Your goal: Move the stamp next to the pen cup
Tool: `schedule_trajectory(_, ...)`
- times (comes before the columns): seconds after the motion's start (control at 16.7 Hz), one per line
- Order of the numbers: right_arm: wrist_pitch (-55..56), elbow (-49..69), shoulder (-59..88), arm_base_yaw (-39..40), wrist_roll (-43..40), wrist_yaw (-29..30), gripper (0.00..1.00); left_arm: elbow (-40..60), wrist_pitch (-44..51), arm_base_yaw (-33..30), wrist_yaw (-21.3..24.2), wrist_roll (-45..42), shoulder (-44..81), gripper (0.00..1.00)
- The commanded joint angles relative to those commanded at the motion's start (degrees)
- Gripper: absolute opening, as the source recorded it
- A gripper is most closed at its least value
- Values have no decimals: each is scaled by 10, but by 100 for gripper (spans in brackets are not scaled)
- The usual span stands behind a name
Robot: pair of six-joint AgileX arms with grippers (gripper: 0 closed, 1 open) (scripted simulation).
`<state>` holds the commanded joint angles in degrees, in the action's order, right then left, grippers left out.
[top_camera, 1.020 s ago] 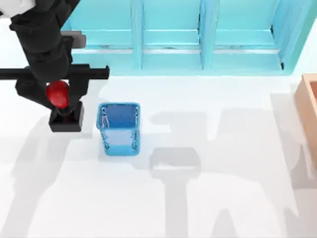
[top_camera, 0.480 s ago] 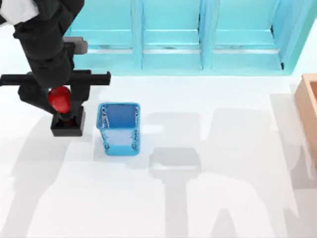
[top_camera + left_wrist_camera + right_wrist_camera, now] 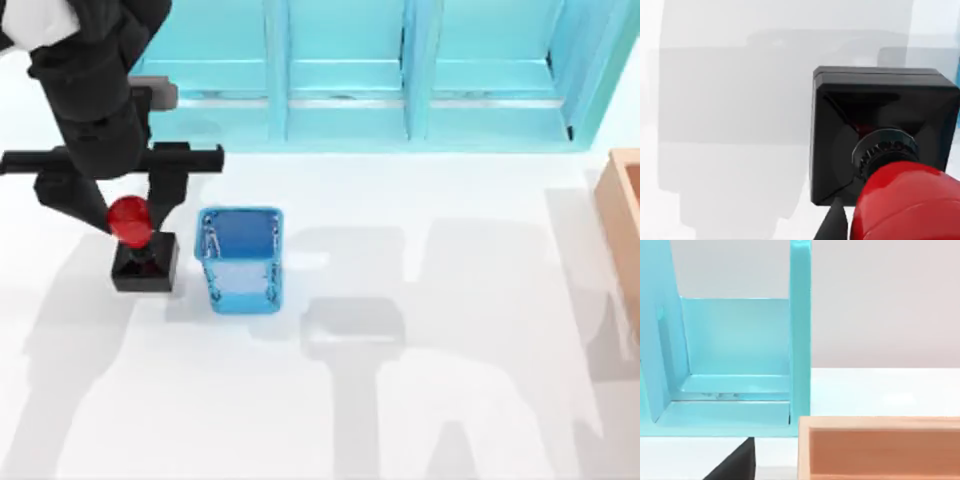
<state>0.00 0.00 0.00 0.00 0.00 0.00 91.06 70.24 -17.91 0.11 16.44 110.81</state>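
Observation:
The stamp (image 3: 146, 268), a black square block under a glossy red knob, stands upright just left of the pen cup (image 3: 240, 258), with a narrow gap between them. My left gripper (image 3: 126, 214) reaches down from the back left and is shut on the red knob. In the left wrist view the stamp's black base (image 3: 880, 125) and knob (image 3: 905, 205) are seen from above over the white table. The pen cup is blue, translucent and square-mouthed, left of the table's middle. A dark part of my right gripper (image 3: 735, 465) sits at the edge of the right wrist view.
A large turquoise shelf unit (image 3: 400, 70) runs along the back of the table and also appears in the right wrist view (image 3: 735, 365). A wooden box (image 3: 625, 200) sits at the right edge, close to the right wrist camera (image 3: 880, 450). White tabletop spreads in front.
My left gripper has carried the stamp toward the front and slightly right, nearer the pen cup. The cup has not moved.

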Motion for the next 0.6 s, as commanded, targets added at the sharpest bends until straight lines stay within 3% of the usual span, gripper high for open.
schedule_trajectory(0.24,0,0,0,0,0,0,100,0,0,0,0,0,0,98)
schedule_trajectory(0.6,0,0,0,0,0,0,100,0,0,0,0,0,0,100)
